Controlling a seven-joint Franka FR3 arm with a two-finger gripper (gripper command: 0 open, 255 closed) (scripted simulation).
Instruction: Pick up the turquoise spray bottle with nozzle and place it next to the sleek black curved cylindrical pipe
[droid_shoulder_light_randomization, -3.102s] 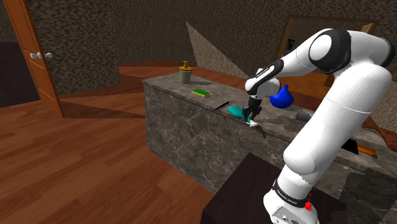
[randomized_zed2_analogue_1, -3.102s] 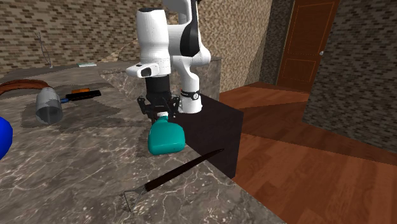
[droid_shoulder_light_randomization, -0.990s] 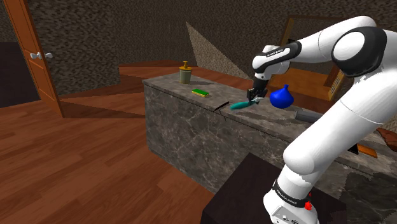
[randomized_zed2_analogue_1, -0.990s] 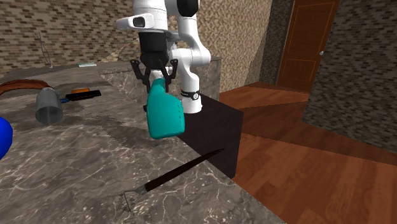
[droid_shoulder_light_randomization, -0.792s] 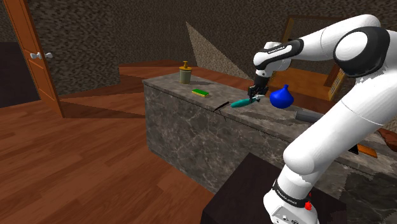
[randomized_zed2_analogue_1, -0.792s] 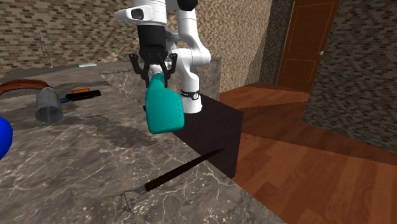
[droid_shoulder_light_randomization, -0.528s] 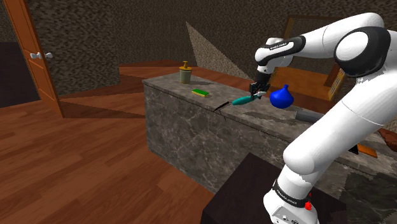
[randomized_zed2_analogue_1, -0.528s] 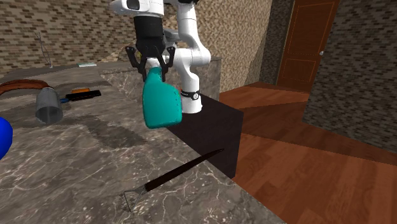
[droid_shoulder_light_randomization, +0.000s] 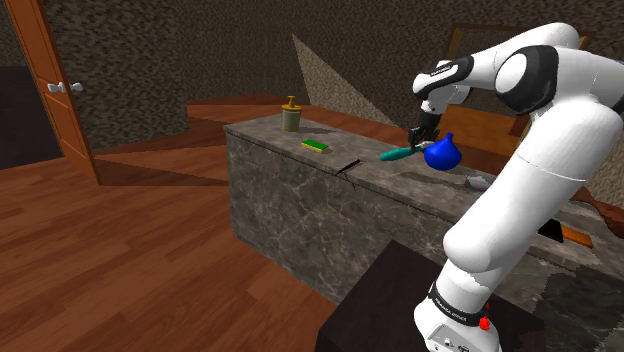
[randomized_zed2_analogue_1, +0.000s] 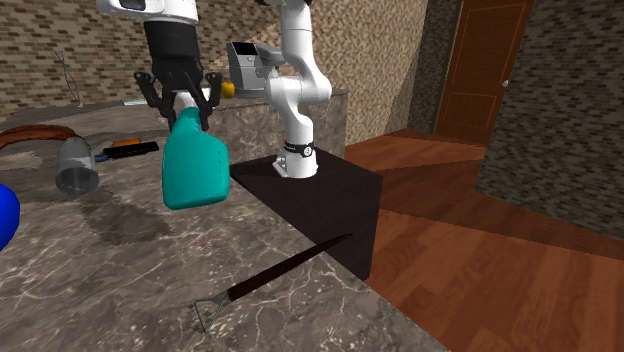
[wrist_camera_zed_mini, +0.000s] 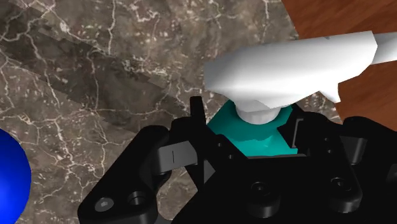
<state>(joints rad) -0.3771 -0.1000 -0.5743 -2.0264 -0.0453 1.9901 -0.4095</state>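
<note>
The turquoise spray bottle (randomized_zed2_analogue_1: 193, 172) with a white nozzle (wrist_camera_zed_mini: 286, 67) hangs in the air above the marble counter (randomized_zed2_analogue_1: 120, 285). My gripper (randomized_zed2_analogue_1: 180, 104) is shut on its neck, and the body hangs below the fingers. In the shoulder view the bottle (droid_shoulder_light_randomization: 397, 154) tilts out sideways from the gripper (droid_shoulder_light_randomization: 419, 137), just beside a blue ball (droid_shoulder_light_randomization: 442, 153). From the wrist, the black fingers (wrist_camera_zed_mini: 197, 121) clasp the turquoise neck (wrist_camera_zed_mini: 254, 139). A grey cylindrical pipe (randomized_zed2_analogue_1: 76, 165) lies on its side further along the counter, also in the shoulder view (droid_shoulder_light_randomization: 478, 182).
A black-handled whisk (randomized_zed2_analogue_1: 270, 275) lies near the counter's edge. The blue ball (randomized_zed2_analogue_1: 5, 215) sits at the second exterior view's left. A brown curved piece (randomized_zed2_analogue_1: 40, 132) and an orange-black tool (randomized_zed2_analogue_1: 130, 148) lie behind the pipe. A green sponge (droid_shoulder_light_randomization: 316, 145) and olive jar (droid_shoulder_light_randomization: 291, 117) stand at the far end.
The gripper has lifted the bottle off the counter and carried it toward the second exterior view's left, nearer the blue ball and the grey pipe. The grip stays shut.
</note>
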